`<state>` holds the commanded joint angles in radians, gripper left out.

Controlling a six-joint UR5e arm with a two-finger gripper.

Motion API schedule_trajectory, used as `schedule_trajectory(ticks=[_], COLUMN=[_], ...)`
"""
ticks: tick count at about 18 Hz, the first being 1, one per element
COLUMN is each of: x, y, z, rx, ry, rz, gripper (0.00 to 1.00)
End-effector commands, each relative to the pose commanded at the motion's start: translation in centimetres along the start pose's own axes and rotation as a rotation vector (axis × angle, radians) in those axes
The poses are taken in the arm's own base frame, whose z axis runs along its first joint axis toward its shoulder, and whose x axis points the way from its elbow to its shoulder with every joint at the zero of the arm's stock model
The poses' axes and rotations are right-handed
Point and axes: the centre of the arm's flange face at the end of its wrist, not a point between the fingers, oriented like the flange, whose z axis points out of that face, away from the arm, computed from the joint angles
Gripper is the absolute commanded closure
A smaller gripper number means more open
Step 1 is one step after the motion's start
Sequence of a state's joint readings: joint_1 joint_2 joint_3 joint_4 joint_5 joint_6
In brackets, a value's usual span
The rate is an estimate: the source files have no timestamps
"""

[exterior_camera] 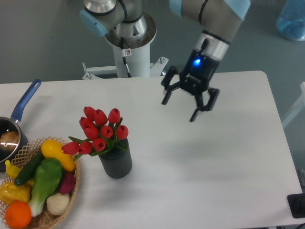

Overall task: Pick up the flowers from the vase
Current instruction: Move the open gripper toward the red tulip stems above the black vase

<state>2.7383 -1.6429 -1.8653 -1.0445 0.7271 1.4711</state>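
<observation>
1. Saucepan [10, 136]: stands at the table's left edge, well left of the vase [116, 162]. A pale item lies inside; it cannot be identified.
2. Wicker basket [71, 188]: sits just left of the vase and holds mixed vegetables and fruit. Risk: a low sweep toward the vase could strike this basket.
3. Vase: dark, ribbed, upright. It holds the flowers [100, 130], whose red buds rise above the vase mouth and lean left over the basket rim.
4. Risk: the vase looks light. A pull on the stems that is not vertical could tip the vase or drag it along.
5. Risk: closing on the buds instead of the stems could crush them or let the bunch slip.
6. Gripper [187, 105]: hangs above the table, up and right of the vase, well apart from it. The fingers are spread and hold nothing.
</observation>
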Motion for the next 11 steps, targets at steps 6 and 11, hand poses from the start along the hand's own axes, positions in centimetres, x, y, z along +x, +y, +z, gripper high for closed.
schedule_trajectory(ticks=[6,11], x=[1.8,3.0], y=[-1.2,-2.1], z=[3.9,5.7], rx=[-0.005,0.0], ry=[0.1,0.143], rz=[0.001,0.015], gripper=[0.0,0.0])
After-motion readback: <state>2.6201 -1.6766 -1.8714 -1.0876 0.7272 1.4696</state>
